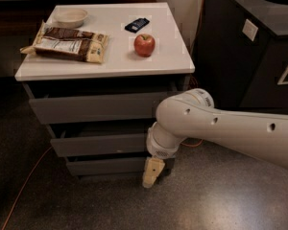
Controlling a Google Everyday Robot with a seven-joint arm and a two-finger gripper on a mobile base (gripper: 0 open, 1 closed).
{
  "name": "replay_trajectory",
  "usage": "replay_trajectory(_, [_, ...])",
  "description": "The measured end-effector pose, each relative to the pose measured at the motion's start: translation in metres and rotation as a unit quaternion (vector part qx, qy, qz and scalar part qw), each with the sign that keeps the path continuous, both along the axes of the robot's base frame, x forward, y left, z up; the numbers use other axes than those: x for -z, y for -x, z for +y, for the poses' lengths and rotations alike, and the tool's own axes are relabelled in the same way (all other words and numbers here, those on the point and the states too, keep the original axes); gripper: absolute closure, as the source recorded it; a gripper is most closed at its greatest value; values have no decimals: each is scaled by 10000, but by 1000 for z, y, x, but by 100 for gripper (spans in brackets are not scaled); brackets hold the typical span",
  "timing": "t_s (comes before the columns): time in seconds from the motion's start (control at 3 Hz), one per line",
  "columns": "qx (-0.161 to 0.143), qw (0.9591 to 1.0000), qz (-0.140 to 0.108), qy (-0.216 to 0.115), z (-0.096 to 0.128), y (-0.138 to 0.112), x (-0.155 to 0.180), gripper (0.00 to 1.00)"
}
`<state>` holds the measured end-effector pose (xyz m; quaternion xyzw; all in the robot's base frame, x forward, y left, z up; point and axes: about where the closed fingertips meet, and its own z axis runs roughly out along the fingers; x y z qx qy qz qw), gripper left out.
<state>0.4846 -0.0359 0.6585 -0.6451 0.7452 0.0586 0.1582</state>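
My gripper (151, 174) hangs low on the white arm (221, 126), pointing down toward the floor. It sits just in front of the bottom drawer (108, 166) of a grey cabinet, near that drawer's right end. Nothing shows in its grasp. On the cabinet's white top (169, 61) lie a red apple (144, 45), a small dark packet (137, 25), a brown and white snack bag (69, 43) and a white bowl (71, 17).
The cabinet has three grey drawers; the middle one (98, 144) and top one (96, 107) stand above the gripper. A black bin (249, 51) with a round hole stands at the right. An orange cable (26, 183) runs across the speckled floor at the left.
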Motion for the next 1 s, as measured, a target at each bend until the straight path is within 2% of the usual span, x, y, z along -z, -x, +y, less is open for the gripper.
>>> replay_trajectory(0.33, [8, 9999, 17, 146, 2, -13, 46, 0])
replay_trajectory(1.0, [4, 9998, -54, -186, 8, -59, 166, 0])
